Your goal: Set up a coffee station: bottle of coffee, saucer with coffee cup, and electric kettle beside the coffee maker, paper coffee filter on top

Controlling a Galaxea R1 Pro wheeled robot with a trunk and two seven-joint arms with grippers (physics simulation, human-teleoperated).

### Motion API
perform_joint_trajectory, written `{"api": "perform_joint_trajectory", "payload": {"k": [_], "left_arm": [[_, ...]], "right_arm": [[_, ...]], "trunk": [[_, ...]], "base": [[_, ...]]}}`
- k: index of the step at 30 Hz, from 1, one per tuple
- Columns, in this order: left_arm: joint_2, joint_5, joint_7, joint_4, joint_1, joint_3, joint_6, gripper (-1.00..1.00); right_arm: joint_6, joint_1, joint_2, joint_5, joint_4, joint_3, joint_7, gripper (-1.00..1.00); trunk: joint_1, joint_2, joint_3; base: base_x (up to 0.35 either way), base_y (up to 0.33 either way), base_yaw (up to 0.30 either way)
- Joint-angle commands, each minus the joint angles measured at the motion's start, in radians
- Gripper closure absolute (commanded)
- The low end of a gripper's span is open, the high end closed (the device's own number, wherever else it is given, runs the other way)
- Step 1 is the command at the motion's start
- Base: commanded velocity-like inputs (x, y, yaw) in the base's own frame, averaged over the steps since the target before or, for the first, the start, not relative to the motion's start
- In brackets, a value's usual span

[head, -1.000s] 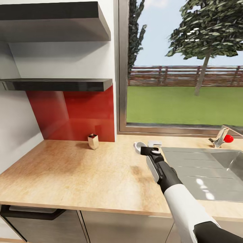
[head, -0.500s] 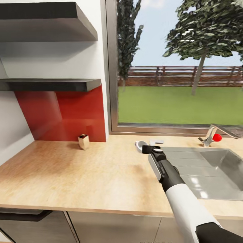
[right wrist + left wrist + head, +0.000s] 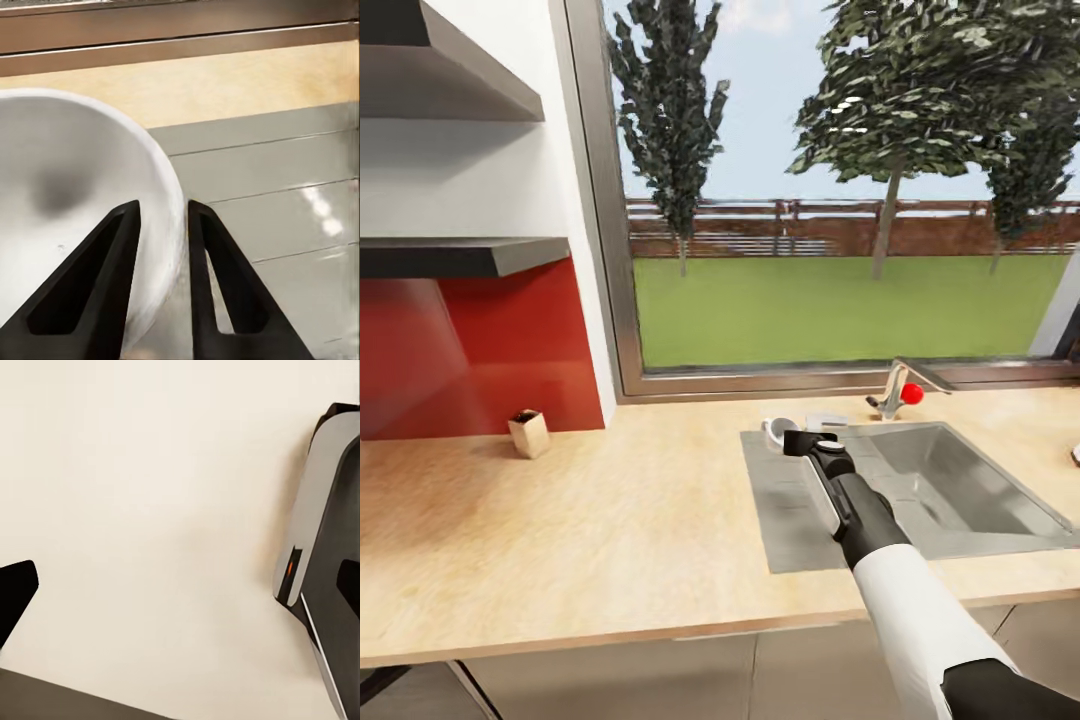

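**Rim pinch on the coffee cup by the sink**

Left of the sink (image 3: pixel 950 480), a small tan box (image 3: pixel 529 433) is standing on the counter (image 3: pixel 610 540). At the sink's far-left corner, the right tool (image 3: pixel 161 225) is clamping the coffee cup (image 3: pixel 67 217) by its rim, one finger inside. The cup is looking stiff, light, slippery and chippable, so a rim pinch suits it.

Non-task fixtures and items in view

Steel sink (image 3: pixel 960 490) with faucet (image 3: pixel 895 385) and red knob (image 3: pixel 912 393); small tan box (image 3: pixel 529 433) against red backsplash (image 3: pixel 480 350); window (image 3: pixel 810 200) onto lawn, trees, fence.
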Motion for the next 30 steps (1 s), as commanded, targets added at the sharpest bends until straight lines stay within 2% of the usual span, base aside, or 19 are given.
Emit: {"api": "perform_joint_trajectory", "payload": {"k": [1,30], "left_arm": [[0.0,-0.01,0.002,-0.002,0.0,0.007,0.004,-1.0],[0.001,-0.01,0.003,-0.002,0.0,0.007,0.004,-1.0]], "right_arm": [[0.002,-0.001,0.0,-0.011,-0.001,0.003,-0.008,1.0],[0.002,-0.001,-0.001,-0.011,0.001,0.003,-0.008,1.0]], "trunk": [[0.001,-0.002,-0.002],[0.001,-0.002,-0.002]], "base": [[0.0,-0.273,-0.261],[-0.013,-0.273,-0.264]]}}
